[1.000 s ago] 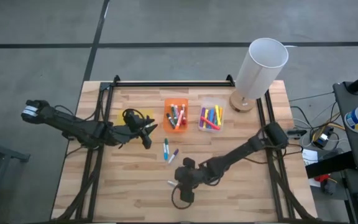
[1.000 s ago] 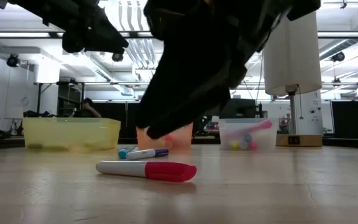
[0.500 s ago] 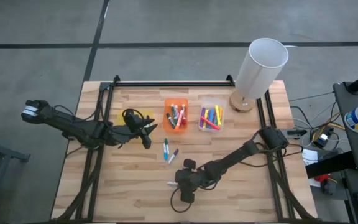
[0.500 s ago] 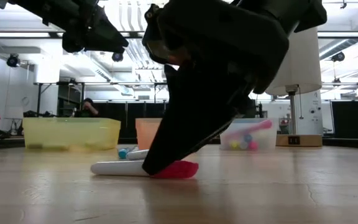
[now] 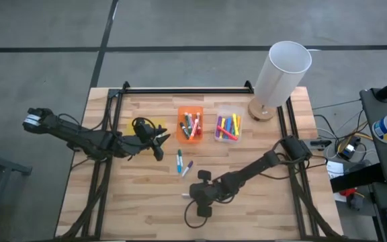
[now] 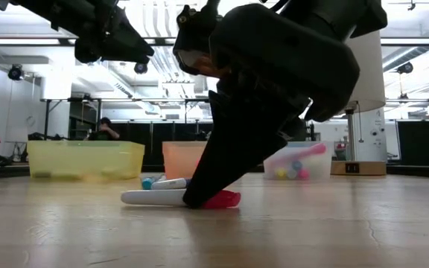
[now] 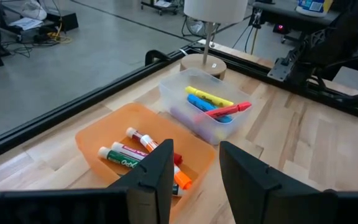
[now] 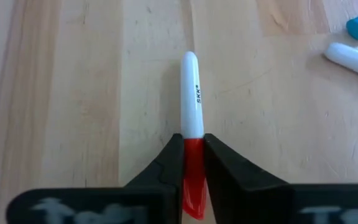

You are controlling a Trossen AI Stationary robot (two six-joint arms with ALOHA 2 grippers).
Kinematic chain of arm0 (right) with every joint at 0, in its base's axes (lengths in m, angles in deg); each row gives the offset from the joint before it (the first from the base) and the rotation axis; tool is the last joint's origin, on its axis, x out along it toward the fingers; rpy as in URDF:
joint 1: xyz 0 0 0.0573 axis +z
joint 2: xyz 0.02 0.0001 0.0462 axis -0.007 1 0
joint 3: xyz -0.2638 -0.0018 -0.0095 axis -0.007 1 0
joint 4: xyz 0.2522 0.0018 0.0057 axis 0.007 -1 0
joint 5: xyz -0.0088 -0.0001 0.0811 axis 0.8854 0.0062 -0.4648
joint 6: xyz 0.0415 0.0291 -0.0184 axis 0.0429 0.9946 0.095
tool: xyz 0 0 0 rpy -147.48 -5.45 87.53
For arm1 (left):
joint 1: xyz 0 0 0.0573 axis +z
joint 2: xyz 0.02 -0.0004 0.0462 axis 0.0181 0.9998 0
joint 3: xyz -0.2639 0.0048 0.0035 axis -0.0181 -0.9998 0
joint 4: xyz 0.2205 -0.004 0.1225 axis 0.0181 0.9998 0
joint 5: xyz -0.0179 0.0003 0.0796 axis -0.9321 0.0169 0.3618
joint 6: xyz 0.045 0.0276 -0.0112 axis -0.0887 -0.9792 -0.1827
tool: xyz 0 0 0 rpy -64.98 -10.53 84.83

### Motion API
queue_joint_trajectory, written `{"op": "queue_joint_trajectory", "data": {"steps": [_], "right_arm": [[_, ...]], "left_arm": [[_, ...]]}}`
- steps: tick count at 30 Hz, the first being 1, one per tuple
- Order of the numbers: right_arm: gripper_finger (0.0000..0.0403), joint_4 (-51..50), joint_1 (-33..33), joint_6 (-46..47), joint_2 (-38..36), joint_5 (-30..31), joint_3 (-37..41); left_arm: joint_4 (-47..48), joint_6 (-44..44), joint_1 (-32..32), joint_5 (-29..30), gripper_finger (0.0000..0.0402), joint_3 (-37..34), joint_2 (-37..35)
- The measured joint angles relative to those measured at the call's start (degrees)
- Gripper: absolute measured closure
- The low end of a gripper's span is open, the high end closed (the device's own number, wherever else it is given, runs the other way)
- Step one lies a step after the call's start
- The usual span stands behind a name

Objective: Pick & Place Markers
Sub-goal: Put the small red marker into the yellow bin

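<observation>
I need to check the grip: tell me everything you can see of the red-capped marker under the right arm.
The red-capped marker has a white barrel with small black lettering and a glossy red cap, plastic by the look. It lies flat on the wooden table, apart from the other markers. The right gripper is shut on its cap end, one finger on each side.

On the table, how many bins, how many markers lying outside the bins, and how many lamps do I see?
Translucent plastic bins: 3 (yellow bin, orange bin, clear bin)
Loose markers: 3 (blue-capped marker, purple-capped marker, red-capped marker)
White-shaded lamp: 1
Total: 7
</observation>
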Motion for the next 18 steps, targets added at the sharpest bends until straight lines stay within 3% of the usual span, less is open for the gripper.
{"op": "queue_joint_trajectory", "data": {"steps": [12, 18], "right_arm": [[0.037, -2.5, -2.8, -1.5, -2.0, 1.2, -1.0], [0.037, -4.4, -3.6, -4.0, -5.5, 4.3, -1.2]], "left_arm": [[-1.7, -3.2, 0.1, -0.5, 0.0278, -1.1, 0.7], [-5.8, -8.4, 0.0, -15.8, 0.0278, -1.1, 0.7]]}}
